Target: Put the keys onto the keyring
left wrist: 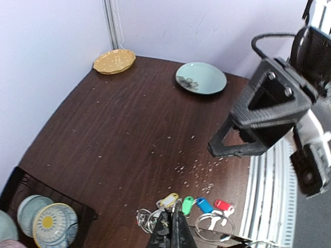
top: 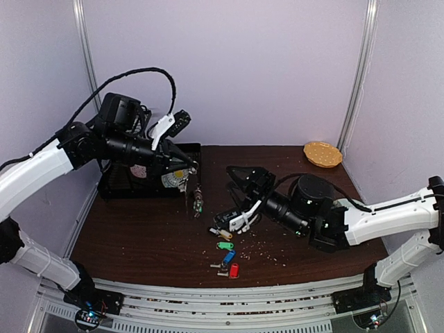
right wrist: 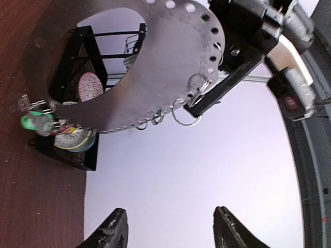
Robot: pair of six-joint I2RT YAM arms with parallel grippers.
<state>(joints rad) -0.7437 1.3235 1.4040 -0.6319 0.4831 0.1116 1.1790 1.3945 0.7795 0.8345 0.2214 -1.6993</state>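
Observation:
Four tagged keys lie on the brown table near the front edge: yellow, green, blue and red; the green one also shows from above. My left gripper is shut on the keyring, a wide grey hoop with holes along its rim and small split rings. The hoop hangs above the table, and a green-tagged key dangles from it. My right gripper is open and empty, just right of the hanging keyring.
A black dish rack with patterned plates stands at the back left. A yellow plate sits in the far right corner, and a teal plate is nearby. Crumbs are scattered mid-table. Split rings hang on the keyring.

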